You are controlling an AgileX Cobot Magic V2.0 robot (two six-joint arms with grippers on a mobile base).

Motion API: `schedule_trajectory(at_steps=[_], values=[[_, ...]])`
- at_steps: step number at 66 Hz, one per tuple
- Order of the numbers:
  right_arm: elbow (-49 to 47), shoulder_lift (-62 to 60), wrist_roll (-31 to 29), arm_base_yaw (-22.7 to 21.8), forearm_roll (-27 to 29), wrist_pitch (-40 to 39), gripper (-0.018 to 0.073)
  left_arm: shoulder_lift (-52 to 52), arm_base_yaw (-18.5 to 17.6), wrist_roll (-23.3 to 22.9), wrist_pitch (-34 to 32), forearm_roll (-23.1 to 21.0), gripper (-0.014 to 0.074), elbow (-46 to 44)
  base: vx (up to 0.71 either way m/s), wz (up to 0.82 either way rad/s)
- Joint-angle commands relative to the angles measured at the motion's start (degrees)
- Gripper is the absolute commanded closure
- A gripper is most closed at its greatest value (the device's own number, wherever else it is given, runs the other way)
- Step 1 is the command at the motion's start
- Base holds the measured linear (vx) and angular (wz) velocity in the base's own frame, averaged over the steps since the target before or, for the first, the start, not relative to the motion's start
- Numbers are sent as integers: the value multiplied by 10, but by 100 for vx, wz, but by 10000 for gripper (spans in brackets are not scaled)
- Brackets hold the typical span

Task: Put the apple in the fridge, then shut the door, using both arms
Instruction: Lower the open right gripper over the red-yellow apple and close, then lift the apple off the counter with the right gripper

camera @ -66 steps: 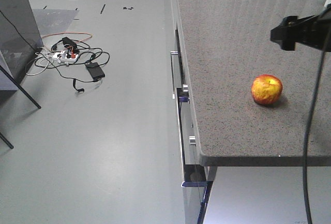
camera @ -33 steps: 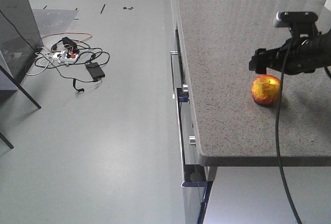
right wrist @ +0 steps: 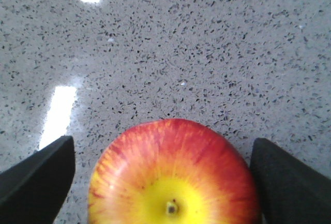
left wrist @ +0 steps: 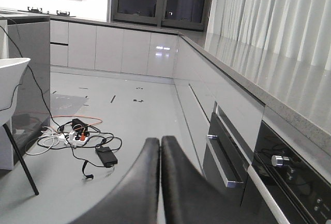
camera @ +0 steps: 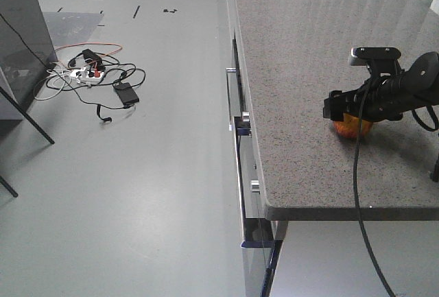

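Poised at the apple (camera: 353, 129), centre right of the frame on the desk (camera: 309, 43), with the right end effector (right wrist: 163, 181) spread wide, empty, a finger either side; left end effector (left wrist: 158, 175) pressed together, empty, well apart.

A kitchen is shown: a long speckled bench (camera: 302, 70) is set over grey drawers (left wrist: 235, 141) fitted with bar handles, an oven knob (left wrist: 279, 160) is seen, and the far wall is lined with flat cabinets (left wrist: 124, 50). Loose cables (camera: 96, 77) are strewn on the floor (camera: 137, 187).
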Motion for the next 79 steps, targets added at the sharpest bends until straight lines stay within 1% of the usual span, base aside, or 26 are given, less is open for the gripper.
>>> schedule_trajectory(at_steps=[1, 7, 14, 21, 32, 38, 44, 51, 59, 65, 69, 79], values=[[-19, -30, -2, -1, 5, -24, -79, -9, -1, -5, -42, -4, 603, -11, 0, 0], [-19, -30, -2, -1, 3, -12, -63, -9, -1, -5, -42, -4, 603, -11, 0, 0], [-19, -30, -2, -1, -7, 4, -13, -9, -1, -5, -42, -4, 603, -11, 0, 0], [-19, -30, -2, -1, -15, 12, 81, -9, -1, -5, -42, -4, 603, -11, 0, 0], [-19, -33, -3, -1, -14, 20, 288, -9, -1, -5, -42, -4, 603, -11, 0, 0], [-19, -45, -4, -1, 2, 22, 377, -9, -1, -5, -42, -4, 603, -11, 0, 0], [-19, -72, -24, -1, 24, 15, 432, -9, -1, -5, -42, -4, 603, -11, 0, 0], [-19, -122, -76, -1, 74, 5, 456, -9, -1, -5, -42, -4, 603, -11, 0, 0], [-19, -191, -152, -1, 141, 5, 455, -9, -1, -5, -42, -4, 603, -11, 0, 0], [-19, -249, -186, -1, 177, 22, 454, -9, -1, -5, -42, -4, 603, -11, 0, 0], [-19, -286, -195, -1, 188, 41, 453, -9, -1, -5, -42, -4, 603, -11, 0, 0], [-19, -360, -195, -1, 190, 110, 452, -9, -1, -5, -42, -4, 603, -11, 0, 0]])
